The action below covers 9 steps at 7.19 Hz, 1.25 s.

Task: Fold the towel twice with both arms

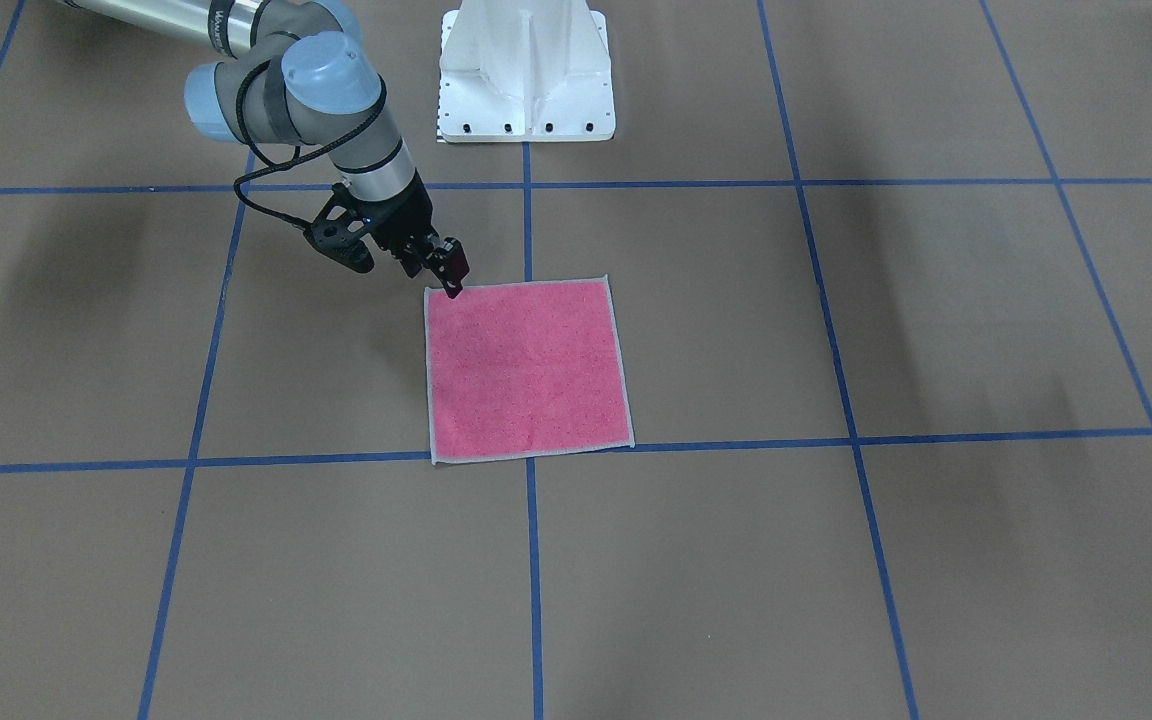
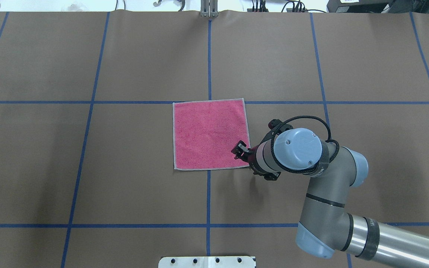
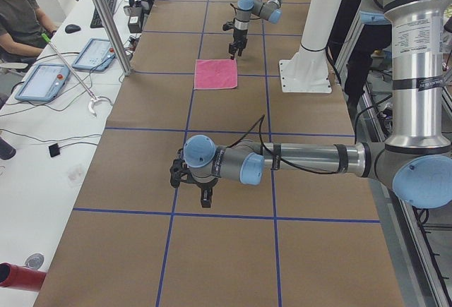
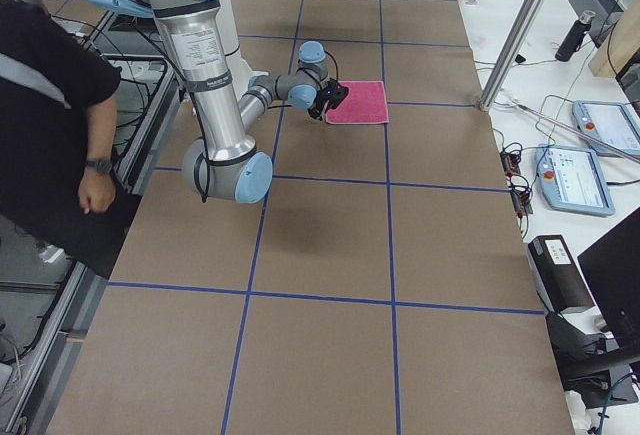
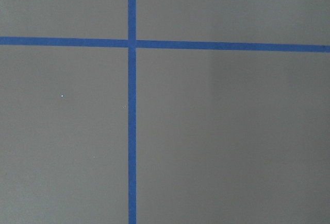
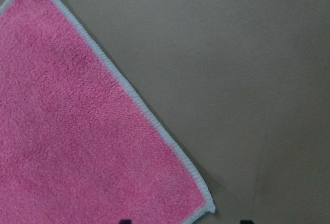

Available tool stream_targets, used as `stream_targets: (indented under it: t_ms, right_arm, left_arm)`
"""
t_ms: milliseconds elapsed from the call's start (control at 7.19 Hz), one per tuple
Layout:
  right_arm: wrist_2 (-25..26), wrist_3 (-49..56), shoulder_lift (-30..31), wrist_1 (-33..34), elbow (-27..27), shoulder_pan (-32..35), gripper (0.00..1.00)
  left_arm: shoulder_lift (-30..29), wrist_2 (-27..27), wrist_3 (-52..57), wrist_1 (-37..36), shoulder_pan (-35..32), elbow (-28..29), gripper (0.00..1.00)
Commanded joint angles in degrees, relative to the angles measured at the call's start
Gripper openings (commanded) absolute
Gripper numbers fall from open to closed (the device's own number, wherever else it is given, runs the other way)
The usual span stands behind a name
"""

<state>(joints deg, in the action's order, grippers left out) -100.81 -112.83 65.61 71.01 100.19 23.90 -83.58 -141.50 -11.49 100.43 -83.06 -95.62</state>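
Pink square terry towel (image 6: 77,131), pale-bordered, lies flat and unfolded on the brown paper-covered table (image 1: 736,560). Over its corner nearest the robot's right, the black two-finger right gripper (image 1: 453,285) hovers with fingers spread, likely to pinch it. The left gripper (image 3: 203,195) hangs well apart, its opening impossible to judge.

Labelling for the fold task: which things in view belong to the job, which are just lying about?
Job:
towel
right claw, at the towel's corner
left claw, far off

Lying about:
white pedestal
tablets on the side bench
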Motion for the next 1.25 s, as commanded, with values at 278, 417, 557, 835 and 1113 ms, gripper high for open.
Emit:
stream_targets:
  t_ms: [278, 417, 557, 835, 1113]
  right_arm:
    - [-0.09, -0.02, -0.57, 1.06, -0.69, 0.01, 0.62]
    - [-0.09, -0.11, -0.57, 1.06, -1.04, 0.01, 0.58]
    - [-0.09, -0.11, -0.66, 1.06, -1.05, 0.01, 0.55]
    - [-0.09, -0.11, -0.83, 1.06, -1.22, 0.09, 0.36]
    - [-0.09, -0.11, -0.83, 1.06, -1.22, 0.10, 0.13]
  left_arm:
    - [0.00, 0.00, -0.02, -0.06, 0.00, -0.01, 1.00]
    - [0.00, 0.00, -0.02, -0.06, 0.00, -0.01, 1.00]
    - [0.00, 0.00, -0.02, -0.06, 0.00, -0.01, 1.00]
    - [0.00, 0.00, -0.02, -0.06, 0.00, -0.01, 1.00]
    - [0.00, 0.00, -0.11, -0.06, 0.00, -0.01, 1.00]
